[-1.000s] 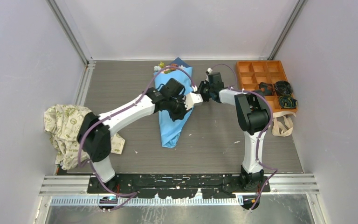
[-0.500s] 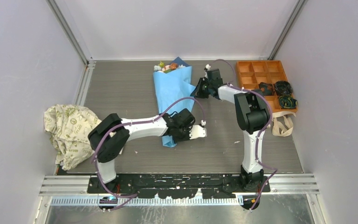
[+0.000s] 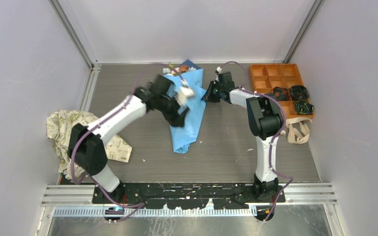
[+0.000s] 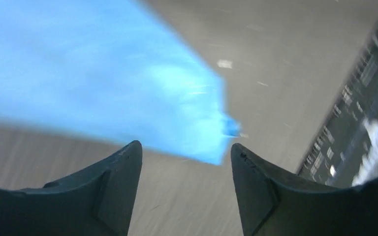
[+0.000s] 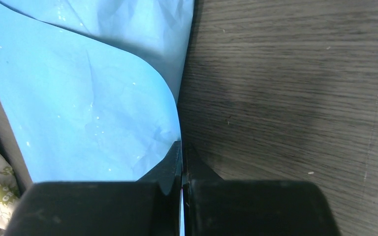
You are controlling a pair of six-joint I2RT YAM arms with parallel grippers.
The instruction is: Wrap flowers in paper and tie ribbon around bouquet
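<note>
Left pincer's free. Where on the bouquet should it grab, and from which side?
Likely the narrow stretch just above the near tip of the bouquet, coming from above with the left pincer set across the cone. It lies flat and tapers there, so open jaws can span it; the right pincer pinches the paper edge by the wide end.

Bouquet (image 3: 188, 127): one, at far centre of tabletop (image 3: 226, 142). Blooms (image 3: 179, 69) at its wide end: too small to count. Cream printed cloth (image 3: 69, 132): one, at left edge. Orange compartment tray (image 3: 264, 73): one, at far right corner. Dark coils (image 3: 299, 91) in tray: three. Beige ribbon (image 3: 298, 132): one, bunched at right edge just beside tray.
</note>
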